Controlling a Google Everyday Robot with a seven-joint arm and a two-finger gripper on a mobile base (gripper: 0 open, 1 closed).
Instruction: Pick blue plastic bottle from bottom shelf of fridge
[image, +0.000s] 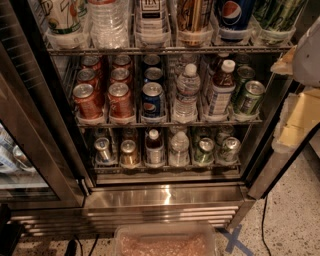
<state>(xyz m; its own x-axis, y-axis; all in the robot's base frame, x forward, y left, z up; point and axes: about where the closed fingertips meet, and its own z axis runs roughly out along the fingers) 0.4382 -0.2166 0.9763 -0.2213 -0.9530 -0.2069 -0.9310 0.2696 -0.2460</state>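
Note:
The fridge (165, 196) stands open in front of me, with a steel sill and a louvred base. On the bottom shelf (165, 165) the blue plastic bottle (154, 148) stands upright in the third lane from the left. It has a white cap, dark contents and a pale label. A gold can (128, 153) is on its left and a clear water bottle (179, 149) on its right. My gripper is in view at the right edge. A pale rounded shape (307, 52) at the top right edge may be part of my arm.
The middle rack holds red cans (87, 100), blue cans (152, 98), a water bottle (187, 92), a larger white-capped dark bottle (220, 90) and green cans (250, 97). The glass door (30, 150) hangs open at left. A clear plastic bin (165, 241) sits on the floor below.

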